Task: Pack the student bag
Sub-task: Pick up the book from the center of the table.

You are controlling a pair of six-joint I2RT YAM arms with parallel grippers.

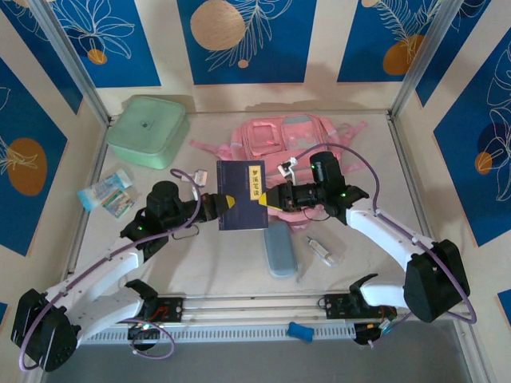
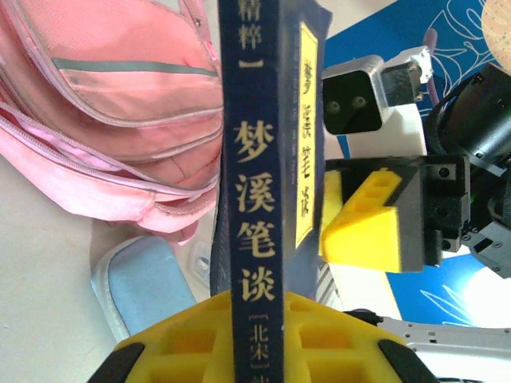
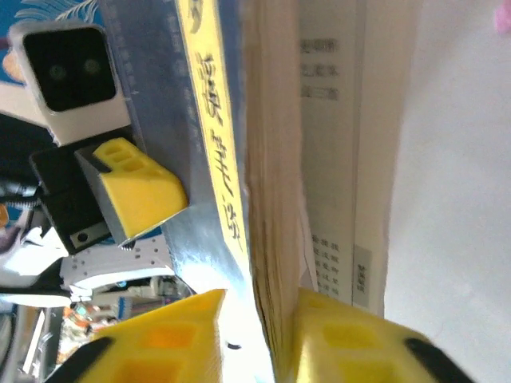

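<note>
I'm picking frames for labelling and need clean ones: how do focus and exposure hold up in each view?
Top external: evenly lit, sharp, the book clear. Left wrist: spine lettering crisp, student bag well exposed, left gripper's fingers slightly soft. Right wrist: right side blown out near white, glare on the cover by the right gripper's fingers, page edges blurred.

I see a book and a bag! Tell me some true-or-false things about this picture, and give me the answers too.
1. The book is dark blue. True.
2. The bag is green. False: it is pink.
3. The book is inside the bag. False: it is between the left gripper and the right gripper, in front of the bag.
4. A green box sits at the back left of the table. True.
</note>
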